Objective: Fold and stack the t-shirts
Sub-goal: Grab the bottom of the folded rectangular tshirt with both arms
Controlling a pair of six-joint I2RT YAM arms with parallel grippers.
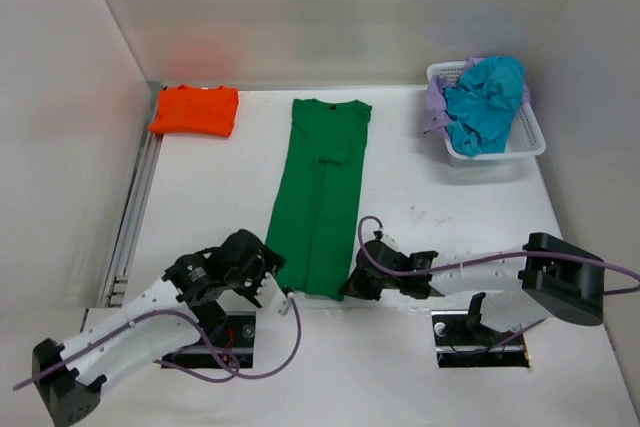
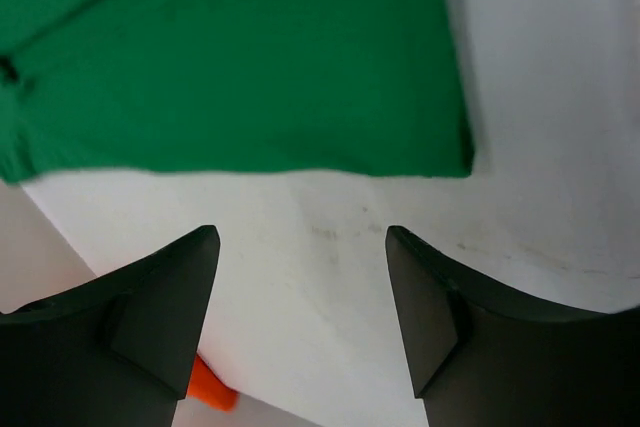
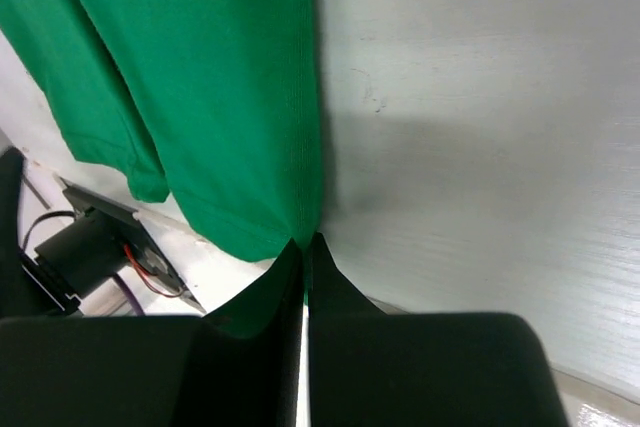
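A dark green t-shirt [image 1: 320, 197] lies on the table, folded into a long narrow strip that runs from the back toward the arms. My right gripper [image 1: 352, 285] is shut on its near right corner; in the right wrist view the closed fingertips [image 3: 305, 239] pinch the hem of the green cloth [image 3: 200, 77]. My left gripper [image 1: 278, 282] stands open just short of the strip's near left corner. Bare table shows between its fingers [image 2: 302, 237], and the green hem [image 2: 250, 57] lies ahead. An orange t-shirt [image 1: 195, 110] lies folded at the back left. Teal [image 1: 487, 102] and lavender [image 1: 436, 105] t-shirts are crumpled in the basket.
The white lattice basket [image 1: 525, 142] stands at the back right. A metal rail [image 1: 135, 207] runs along the table's left edge by the wall. White walls close in the left, back and right. Cables loop near both arm mounts [image 1: 225, 332] at the near edge.
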